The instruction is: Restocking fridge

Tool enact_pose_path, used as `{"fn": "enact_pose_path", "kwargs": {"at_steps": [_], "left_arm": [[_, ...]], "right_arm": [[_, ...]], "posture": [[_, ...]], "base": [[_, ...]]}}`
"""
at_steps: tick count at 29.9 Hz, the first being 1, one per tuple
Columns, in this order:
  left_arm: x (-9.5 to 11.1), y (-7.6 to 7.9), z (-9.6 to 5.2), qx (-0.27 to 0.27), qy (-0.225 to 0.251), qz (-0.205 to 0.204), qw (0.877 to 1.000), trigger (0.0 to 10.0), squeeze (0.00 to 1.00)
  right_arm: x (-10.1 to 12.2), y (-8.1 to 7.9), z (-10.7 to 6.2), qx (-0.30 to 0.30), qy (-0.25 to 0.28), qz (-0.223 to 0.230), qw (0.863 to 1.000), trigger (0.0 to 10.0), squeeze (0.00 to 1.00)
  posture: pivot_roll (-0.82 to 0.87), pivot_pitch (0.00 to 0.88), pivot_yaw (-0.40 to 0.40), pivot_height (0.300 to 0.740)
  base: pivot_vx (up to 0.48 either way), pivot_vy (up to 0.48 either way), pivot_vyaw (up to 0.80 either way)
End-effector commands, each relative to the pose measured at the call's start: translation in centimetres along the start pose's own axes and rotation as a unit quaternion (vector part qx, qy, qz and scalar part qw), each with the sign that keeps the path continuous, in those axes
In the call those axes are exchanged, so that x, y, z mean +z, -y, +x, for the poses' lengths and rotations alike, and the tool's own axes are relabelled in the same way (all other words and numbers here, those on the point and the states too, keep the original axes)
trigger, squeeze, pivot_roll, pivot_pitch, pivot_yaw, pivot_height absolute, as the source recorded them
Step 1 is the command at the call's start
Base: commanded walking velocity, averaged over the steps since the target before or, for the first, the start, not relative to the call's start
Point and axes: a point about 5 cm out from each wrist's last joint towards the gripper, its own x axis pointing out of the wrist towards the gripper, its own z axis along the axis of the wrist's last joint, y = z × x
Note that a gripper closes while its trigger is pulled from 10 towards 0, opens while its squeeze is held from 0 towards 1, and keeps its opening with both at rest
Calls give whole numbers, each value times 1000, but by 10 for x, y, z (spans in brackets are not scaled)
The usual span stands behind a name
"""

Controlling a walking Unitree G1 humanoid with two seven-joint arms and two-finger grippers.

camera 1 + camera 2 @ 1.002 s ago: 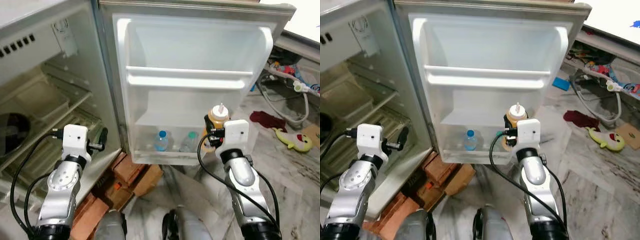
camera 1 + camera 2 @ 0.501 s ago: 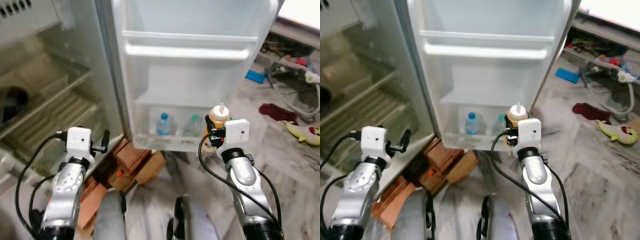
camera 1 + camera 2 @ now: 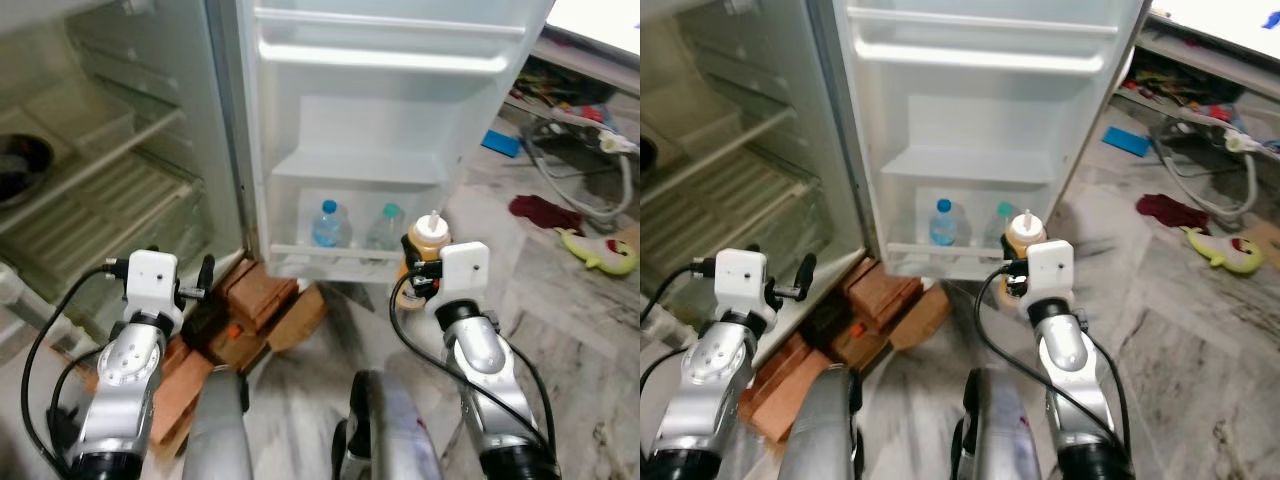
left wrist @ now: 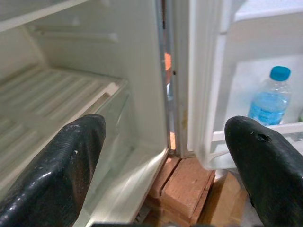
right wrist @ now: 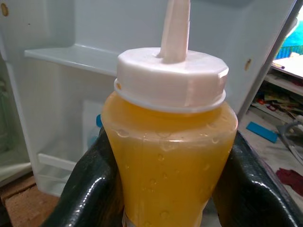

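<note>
My right gripper (image 3: 416,272) is shut on a yellow sauce bottle (image 3: 428,240) with a white nozzle cap, held upright just in front of the open fridge door's bottom shelf (image 3: 322,259). In the right wrist view the bottle (image 5: 173,156) sits between both black fingers (image 5: 90,189). Two water bottles stand on that shelf, one blue-capped (image 3: 324,224) and one green-capped (image 3: 384,228). My left gripper (image 3: 205,281) is open and empty, low by the fridge body's bottom corner. In its wrist view its fingers (image 4: 61,161) frame the hinge side and the blue-capped bottle (image 4: 270,97).
The fridge interior (image 3: 100,190) with wire shelves lies at the left, a dark bowl (image 3: 14,166) on one shelf. Bricks (image 3: 250,300) prop the fridge base. A red cloth (image 3: 541,212), a yellow toy (image 3: 598,252) and cables litter the marble floor at the right.
The whole picture has shifted, so the camera has moved; the fridge door now sits higher in the frame. My right gripper still holds the sauce bottle. The left arm has moved lower.
</note>
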Motion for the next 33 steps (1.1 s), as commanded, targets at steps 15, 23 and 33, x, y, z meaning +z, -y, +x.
{"fn": "enact_pose_path", "kwargs": {"at_steps": [15,23,33], "left_arm": [[4,4,3,-12,11,0,1000,10000,0],[3,2,3,-11,9,-2,1000,10000,0],[4,3,2,-12,13,4,1000,10000,0]], "right_arm": [[1,0,1,18,5,-9,1000,10000,0],[0,-1,1,22,3,-8,1000,10000,0],[-1,-2,0,28,2,-7,1000,10000,0]], "posture": [[18,114,-77,624],[17,113,-79,624],[17,111,-81,624]], "base": [[326,77,0],[170,271,0],[90,0,0]]}}
